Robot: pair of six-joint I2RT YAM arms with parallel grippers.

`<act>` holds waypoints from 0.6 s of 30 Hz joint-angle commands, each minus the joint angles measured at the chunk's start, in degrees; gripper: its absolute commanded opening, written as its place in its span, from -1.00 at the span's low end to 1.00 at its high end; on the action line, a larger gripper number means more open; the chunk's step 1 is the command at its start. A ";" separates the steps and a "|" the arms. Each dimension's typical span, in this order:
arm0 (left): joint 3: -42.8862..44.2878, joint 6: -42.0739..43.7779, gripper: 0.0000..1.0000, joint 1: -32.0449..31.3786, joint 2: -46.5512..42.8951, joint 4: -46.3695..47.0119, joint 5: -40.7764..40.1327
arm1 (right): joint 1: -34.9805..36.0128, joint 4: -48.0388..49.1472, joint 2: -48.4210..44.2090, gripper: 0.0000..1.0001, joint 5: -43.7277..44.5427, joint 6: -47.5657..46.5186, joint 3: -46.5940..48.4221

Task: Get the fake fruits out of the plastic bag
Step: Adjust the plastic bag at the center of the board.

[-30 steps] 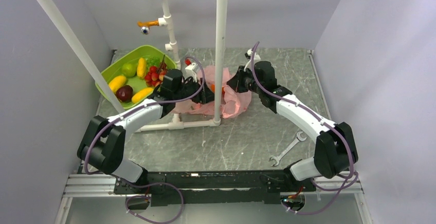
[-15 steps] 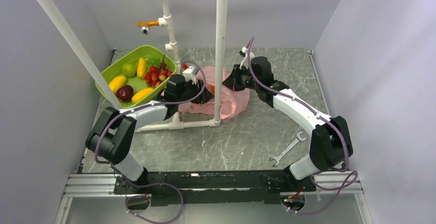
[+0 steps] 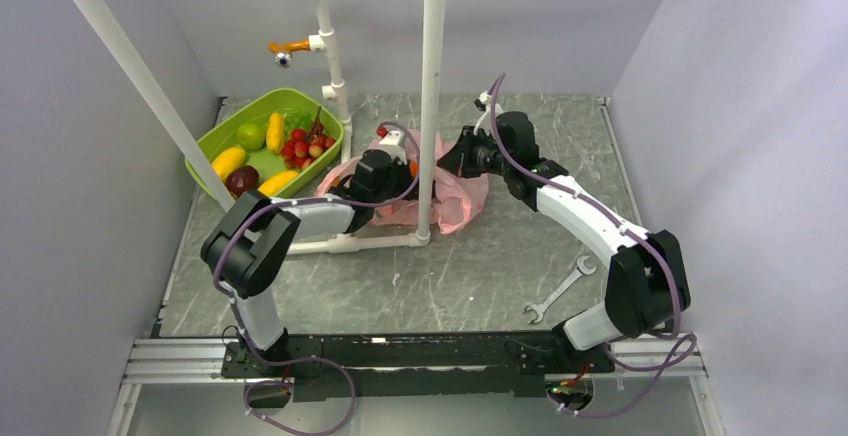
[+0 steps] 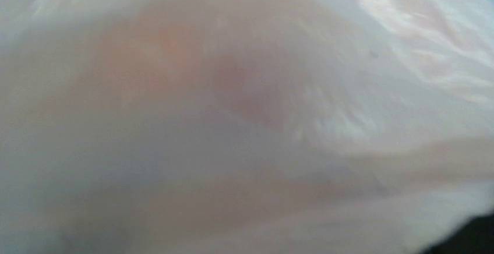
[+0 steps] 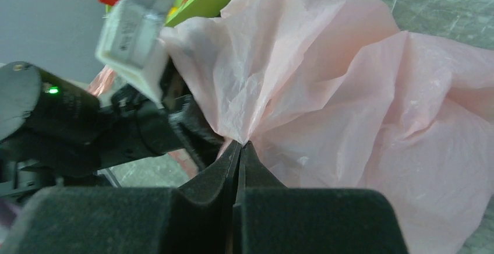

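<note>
The pink plastic bag (image 3: pixel 455 194) lies crumpled mid-table behind the white pole. My right gripper (image 5: pixel 240 144) is shut on a fold of the bag (image 5: pixel 361 91) at its right upper edge. In the top view it (image 3: pixel 452 162) holds that edge up. My left gripper (image 3: pixel 400 171) is pushed into the bag's left side. Its camera shows only blurred pink plastic (image 4: pixel 244 114) with faint orange-red shades behind it, and its fingers are hidden. A small orange patch (image 3: pixel 413 168) shows at the bag's mouth. A yellow-orange oval fruit (image 3: pixel 229 161) and several red round ones (image 3: pixel 300 146) lie in the green basin (image 3: pixel 262 104).
A white pipe frame has its upright pole (image 3: pixel 432 96) in front of the bag and its base pipe (image 3: pixel 340 246) on the table. Taps (image 3: pixel 285 51) hang at the back left. A wrench (image 3: pixel 560 291) lies at the front right. Grey walls enclose the table.
My left arm has swung right and pushed its gripper further into the bag. My right gripper has stayed near the bag's right edge, still clamped on the plastic.
</note>
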 commanded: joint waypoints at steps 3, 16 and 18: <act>10.42 2.44 0.99 -3.36 6.50 -0.10 -5.60 | -0.32 3.56 -5.01 -1.00 -1.19 1.67 0.36; 16.68 2.44 0.86 -4.39 16.85 0.94 -7.72 | -1.42 4.72 -3.80 -1.00 -3.27 2.69 -2.95; 15.39 1.52 0.85 -4.42 17.70 2.84 -6.44 | -1.46 6.09 -2.75 -1.00 -4.17 3.44 -4.36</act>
